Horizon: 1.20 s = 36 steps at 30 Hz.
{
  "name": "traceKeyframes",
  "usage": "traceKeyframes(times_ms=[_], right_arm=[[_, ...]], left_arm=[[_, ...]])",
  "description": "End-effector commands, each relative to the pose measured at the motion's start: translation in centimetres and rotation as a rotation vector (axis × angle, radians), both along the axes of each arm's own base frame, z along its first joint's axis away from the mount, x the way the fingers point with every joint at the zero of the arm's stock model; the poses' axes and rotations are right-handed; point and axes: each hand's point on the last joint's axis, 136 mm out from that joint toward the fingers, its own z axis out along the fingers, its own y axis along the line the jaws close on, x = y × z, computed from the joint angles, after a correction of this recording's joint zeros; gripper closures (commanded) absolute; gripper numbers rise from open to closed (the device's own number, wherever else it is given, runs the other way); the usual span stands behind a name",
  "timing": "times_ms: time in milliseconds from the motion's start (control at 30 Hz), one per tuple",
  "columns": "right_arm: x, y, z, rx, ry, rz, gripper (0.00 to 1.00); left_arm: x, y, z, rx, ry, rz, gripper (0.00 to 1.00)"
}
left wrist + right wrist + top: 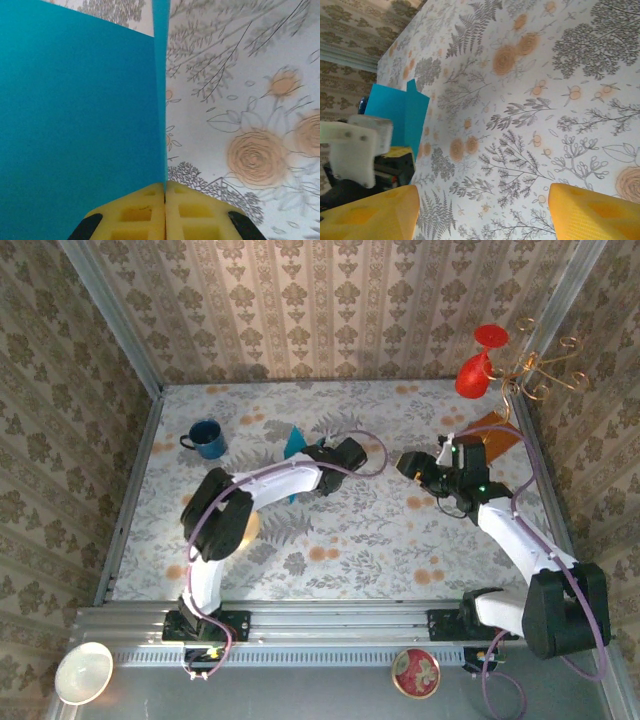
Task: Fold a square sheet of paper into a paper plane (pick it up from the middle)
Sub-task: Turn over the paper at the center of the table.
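Two pincers, one sheet: the left pincer (165, 189) is pinched tight on the thin teal-blue square sheet of paper (75, 125), held up off the flowered table (240, 100) with its folded edge running straight out ahead of the fingertips. The right pincer (482, 212) gapes wide and empty above the table, with the sheet well apart on its left side. By my reckoning it must reach across leftwards to meet the sheet's free flap.
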Motion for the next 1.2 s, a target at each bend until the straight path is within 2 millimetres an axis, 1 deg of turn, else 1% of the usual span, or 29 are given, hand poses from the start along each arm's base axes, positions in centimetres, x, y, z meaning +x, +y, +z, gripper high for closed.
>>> traceKeyframes(times_ms=[0, 133, 300, 400, 433, 533, 700, 900, 1033, 1100, 1167], right_arm=[[-0.3, -1.1, -0.5, -0.001, 0.022, -0.049, 0.29], [-0.4, -1.3, -1.0, 0.005, 0.037, -0.055, 0.29], [-0.4, -1.3, -1.6, 0.016, 0.059, -0.055, 0.30], [-0.3, -1.2, -2.0, 0.024, 0.073, -0.055, 0.30], [-0.3, -1.1, -2.2, 0.029, 0.080, -0.052, 0.30], [-0.2, -1.0, -2.3, 0.040, 0.085, -0.049, 0.31], [-0.1, -1.0, -2.4, 0.047, 0.087, -0.055, 0.31], [-0.1, -1.0, -2.4, 0.047, 0.084, -0.056, 0.30], [0.0, -1.1, -2.5, 0.046, 0.083, -0.060, 0.29], [0.0, -1.1, -2.5, 0.045, 0.079, -0.060, 0.28], [0.0, -1.1, -2.6, 0.044, 0.080, -0.061, 0.28]], left_arm=[[0.5, 1.4, 0.2, 0.158, -0.031, 0.005, 0.92], [0.5, 1.3, -1.8, 0.217, -0.017, 0.004, 0.92], [0.3, 1.2, -3.9, 0.234, 0.012, 0.011, 0.90], [0.0, 0.9, -5.2, 0.207, 0.044, 0.012, 0.86], [0.0, 0.8, -5.5, 0.193, 0.053, 0.014, 0.82], [-0.5, 0.3, -6.0, 0.152, 0.079, 0.020, 0.78], [-1.2, -0.8, -5.5, 0.046, 0.105, 0.033, 0.74], [-2.7, -2.9, -4.3, -0.165, 0.160, 0.064, 0.68], [-4.9, -6.0, -3.0, -0.371, 0.227, 0.050, 0.61], [-5.9, -7.5, -2.0, -0.469, 0.256, 0.038, 0.60], [-6.8, -9.1, -0.7, -0.580, 0.280, 0.013, 0.56]])
